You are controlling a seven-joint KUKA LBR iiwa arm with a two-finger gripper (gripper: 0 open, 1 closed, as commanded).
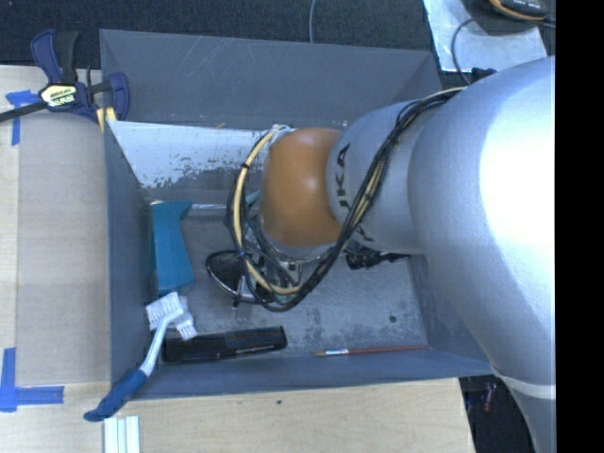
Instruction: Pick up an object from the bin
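Note:
My gripper (268, 270) is low in the middle of the bin, mostly hidden under the arm's wrist. A black rounded thing (221, 270) lies right against its left side, partly covered by it. A teal blue flat block (171, 244) lies upright along the left wall, just left of the gripper. In front of the gripper, near the front wall, lies a black comb-like bar (225, 344).
A white-headed brush with a blue handle (151, 352) leans in the front left corner, its handle over the rim. A thin red stick (370, 351) lies along the front wall on the right. The arm covers the bin's right part.

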